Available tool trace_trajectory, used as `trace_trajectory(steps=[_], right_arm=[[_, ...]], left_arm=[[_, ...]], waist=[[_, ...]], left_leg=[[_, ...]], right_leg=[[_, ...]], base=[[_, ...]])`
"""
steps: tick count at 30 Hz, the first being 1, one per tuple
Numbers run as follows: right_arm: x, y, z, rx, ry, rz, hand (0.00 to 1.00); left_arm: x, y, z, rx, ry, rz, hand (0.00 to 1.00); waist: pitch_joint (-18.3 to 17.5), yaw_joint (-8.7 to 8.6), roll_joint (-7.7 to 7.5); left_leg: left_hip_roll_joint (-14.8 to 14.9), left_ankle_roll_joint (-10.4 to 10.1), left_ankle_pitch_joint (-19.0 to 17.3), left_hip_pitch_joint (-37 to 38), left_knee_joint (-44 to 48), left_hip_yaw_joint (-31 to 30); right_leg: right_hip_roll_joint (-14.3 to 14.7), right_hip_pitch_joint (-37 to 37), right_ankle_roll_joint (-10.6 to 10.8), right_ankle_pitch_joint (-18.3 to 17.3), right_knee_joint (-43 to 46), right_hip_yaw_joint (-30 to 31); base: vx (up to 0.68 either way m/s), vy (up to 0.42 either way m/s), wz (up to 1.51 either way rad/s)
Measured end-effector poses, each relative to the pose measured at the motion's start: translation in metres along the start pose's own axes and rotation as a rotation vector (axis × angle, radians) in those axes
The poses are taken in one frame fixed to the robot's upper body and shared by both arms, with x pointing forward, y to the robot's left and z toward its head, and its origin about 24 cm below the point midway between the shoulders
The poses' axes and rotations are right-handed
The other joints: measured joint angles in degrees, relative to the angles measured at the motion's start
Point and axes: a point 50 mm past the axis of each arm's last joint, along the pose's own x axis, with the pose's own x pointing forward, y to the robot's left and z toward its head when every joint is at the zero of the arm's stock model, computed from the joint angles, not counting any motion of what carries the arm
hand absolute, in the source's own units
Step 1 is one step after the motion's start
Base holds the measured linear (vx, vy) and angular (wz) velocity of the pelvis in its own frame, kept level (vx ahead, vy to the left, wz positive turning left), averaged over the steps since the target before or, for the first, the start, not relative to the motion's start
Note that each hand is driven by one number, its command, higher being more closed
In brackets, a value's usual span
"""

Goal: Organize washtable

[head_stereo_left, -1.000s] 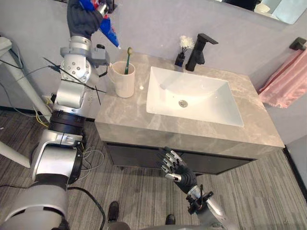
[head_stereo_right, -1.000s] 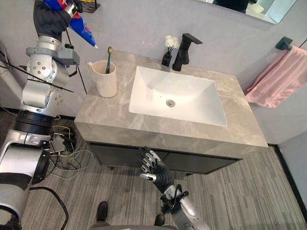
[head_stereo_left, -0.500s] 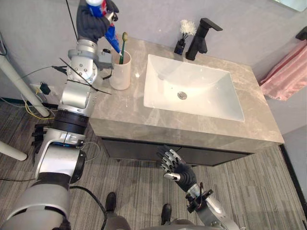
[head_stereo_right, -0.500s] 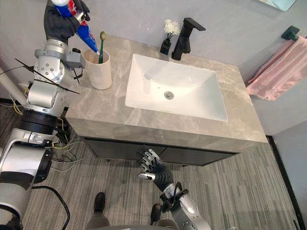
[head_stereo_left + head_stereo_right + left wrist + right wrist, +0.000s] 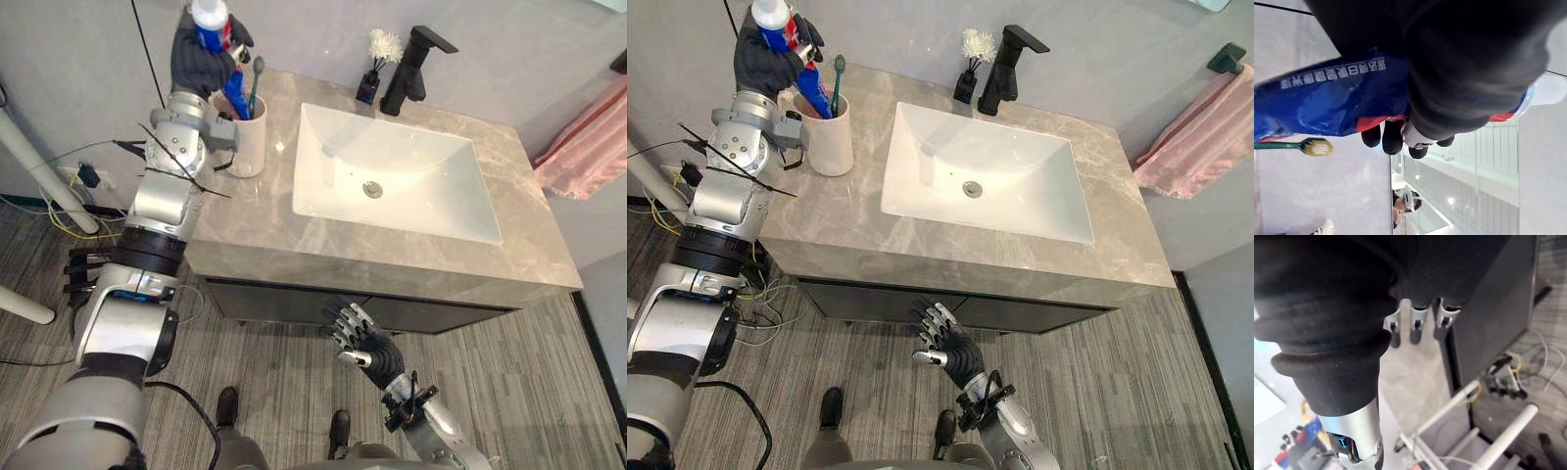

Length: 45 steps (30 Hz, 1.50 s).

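Note:
My left hand [image 5: 201, 56] is shut on a blue and red toothpaste tube [image 5: 210, 22] with a white cap, held upright at the counter's far left corner. The tube's lower end [image 5: 812, 101] reaches into the cream cup [image 5: 247, 142], which also holds a green toothbrush [image 5: 256, 80]. The left wrist view shows the tube [image 5: 1337, 100] under the hand's dark cover, with the toothbrush head [image 5: 1316, 146] beside it. My right hand [image 5: 358, 333] hangs open below the counter's front edge, over the floor.
A white sink [image 5: 392, 183] is set in the grey marble counter [image 5: 323, 260]. A black tap [image 5: 411, 69] and a small black vase with a white flower [image 5: 372, 80] stand behind it. A pink towel [image 5: 588, 142] hangs on the right wall.
My left hand has lowered the toothpaste tube, and its lower end has gone into the cup beside the toothbrush. The camera has shifted slightly. My right hand has stayed put.

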Motion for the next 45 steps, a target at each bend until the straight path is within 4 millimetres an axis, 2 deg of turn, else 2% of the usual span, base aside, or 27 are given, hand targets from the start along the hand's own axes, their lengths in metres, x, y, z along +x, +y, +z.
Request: trace_trajectory(steps=[5,6,10,22,25,33,34,35,39,41,42,43,45], right_arm=[[-0.001,-0.004,-0.005,0.006,0.022,-0.017,0.00],[-0.001,-0.004,-0.005,0.005,0.021,-0.017,0.00],[-0.002,-0.006,-0.003,0.002,0.014,-0.027,0.00],[-0.002,-0.007,-0.003,-0.001,0.013,-0.032,0.00],[-0.003,-0.008,-0.005,0.002,0.022,-0.037,0.00],[-0.002,-0.010,-0.007,0.003,0.032,-0.043,0.00],[-0.001,-0.010,-0.006,0.002,0.031,-0.041,0.00],[-0.001,-0.010,-0.006,0.002,0.030,-0.040,0.00],[0.000,-0.011,-0.006,-0.002,0.030,-0.038,0.00],[0.000,-0.012,-0.005,-0.003,0.028,-0.040,0.00],[0.000,-0.012,-0.005,-0.003,0.028,-0.040,0.00],[0.000,-0.013,-0.004,-0.005,0.026,-0.044,0.00],[-0.002,-0.015,-0.003,-0.010,0.021,-0.057,0.00]], left_arm=[[-0.004,0.000,-0.006,0.009,0.017,-0.009,1.00],[-0.006,0.000,-0.008,0.010,0.026,-0.016,0.00],[-0.010,0.000,-0.015,0.017,0.056,-0.020,0.00],[-0.006,0.004,-0.017,0.054,0.071,-0.010,0.00],[0.001,0.008,-0.009,0.061,0.052,-0.001,0.00],[0.024,0.023,0.033,0.094,-0.073,0.017,0.00],[0.025,0.027,0.039,0.101,-0.098,0.022,1.00],[0.025,0.028,0.043,0.100,-0.114,0.023,1.00],[0.023,0.027,0.082,0.077,-0.282,-0.004,1.00],[0.008,0.023,0.107,0.005,-0.435,-0.018,1.00],[0.001,0.023,0.110,-0.018,-0.465,-0.021,1.00],[-0.015,0.024,0.107,-0.041,-0.493,-0.027,1.00],[-0.043,0.021,0.086,-0.088,-0.452,-0.054,1.00]], waist=[[0.1,0.01,0.16],[0.2,0.01,0.22],[0.2,0.04,0.25],[0.3,-0.06,0.46],[0.4,-0.02,0.56],[0.4,0.01,0.97],[0.4,0.03,1.17],[0.4,0.06,1.29],[0.4,0.35,1.58],[0.4,0.38,2.18],[0.2,0.41,2.53],[0.1,0.65,3.40],[-0.5,1.68,5.08]], left_leg=[[0.0,0.0,0.0,0.0,0.0,0.0],[0.0,0.0,0.0,0.0,0.0,0.0],[0.0,0.0,0.0,0.0,0.0,0.0],[0.0,0.0,0.0,0.4,-0.1,0.0],[0.0,0.0,0.0,0.4,-0.3,0.0],[0.0,0.0,0.0,0.4,0.0,0.0],[0.0,0.0,0.0,0.4,0.0,-0.1],[0.0,0.0,0.0,0.4,0.0,-0.1],[-0.1,0.0,0.0,0.4,0.0,-0.9],[-0.3,0.0,0.0,0.4,0.0,-1.2],[-0.3,0.0,0.0,0.4,0.0,-1.2],[-0.4,0.0,0.0,0.5,0.0,-1.4],[-0.5,0.0,0.0,0.5,-0.3,-1.4]], right_leg=[[0.0,0.0,0.0,0.0,0.0,0.0],[0.0,0.0,0.0,0.0,0.0,0.0],[0.0,0.0,0.0,0.0,0.0,0.0],[0.0,0.0,0.0,0.0,0.0,0.0],[0.0,0.0,-0.3,-0.2,0.0,0.0],[0.0,0.3,0.0,0.0,0.0,0.0],[0.0,0.4,0.0,0.0,0.0,-0.1],[0.0,0.4,0.0,0.0,0.0,-0.1],[0.0,0.7,0.0,0.0,0.0,-0.5],[-0.1,1.0,-0.3,-0.2,0.2,-1.3],[-0.1,1.0,-0.4,-0.3,0.2,-1.4],[-0.2,1.0,-0.5,-0.4,0.2,-1.6],[-0.3,1.0,-0.8,-0.7,0.3,-1.7]], base=[[0.00,0.000,0.00],[0.00,0.000,0.00],[0.00,0.000,0.00],[0.00,0.000,0.00],[0.00,0.000,0.00],[0.00,0.000,0.00],[0.00,0.000,0.00],[0.00,0.000,0.00],[0.00,0.000,0.06],[0.00,0.003,0.13],[-0.01,0.006,0.13],[-0.01,0.004,0.07],[-0.01,0.001,0.02]])
